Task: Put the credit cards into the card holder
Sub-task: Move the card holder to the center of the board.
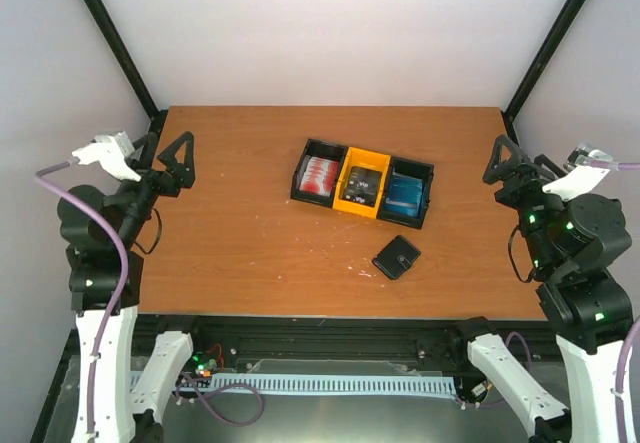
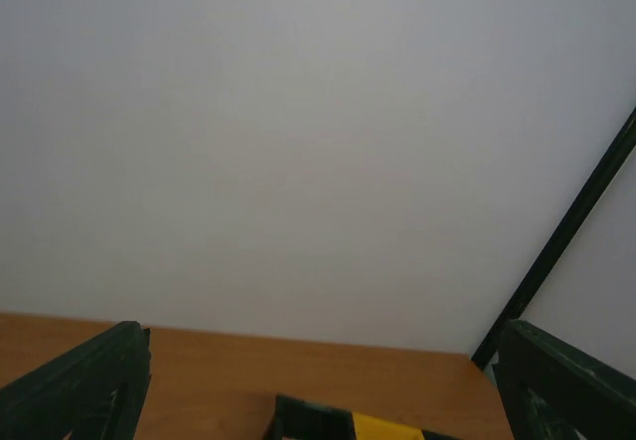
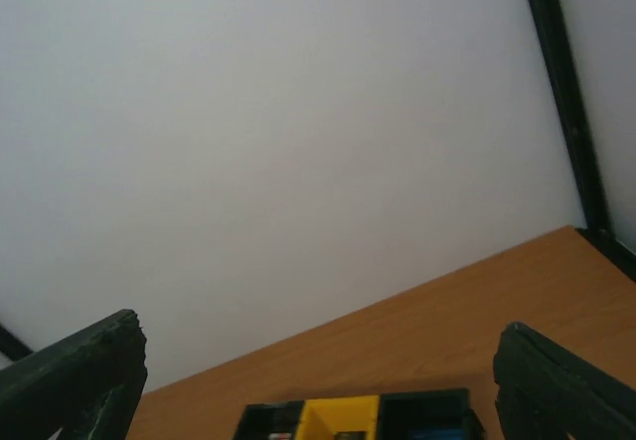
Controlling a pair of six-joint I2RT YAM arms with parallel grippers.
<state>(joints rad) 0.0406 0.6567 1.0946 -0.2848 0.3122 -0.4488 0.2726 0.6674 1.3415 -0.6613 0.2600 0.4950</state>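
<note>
The credit cards lie in a three-compartment tray (image 1: 347, 161) at mid-table: red-and-white cards (image 1: 320, 176) in the left black bin, dark cards (image 1: 363, 185) in the yellow middle bin, blue ones (image 1: 407, 193) in the right bin. The card holder (image 1: 397, 257), a small black wallet, lies folded shut on the table in front of the tray's right end. My left gripper (image 1: 178, 155) hovers open at the table's left edge, far from both. My right gripper (image 1: 503, 159) hovers open at the right edge. Both wrist views show empty, wide-apart fingers (image 2: 89, 385) (image 3: 84, 370).
Black frame posts rise at the table's back corners (image 1: 120, 38) (image 1: 555, 38), against white walls. The tray's far rim (image 2: 328, 422) (image 3: 358, 418) shows low in both wrist views. The wooden table (image 1: 240, 223) carries only the tray and the wallet.
</note>
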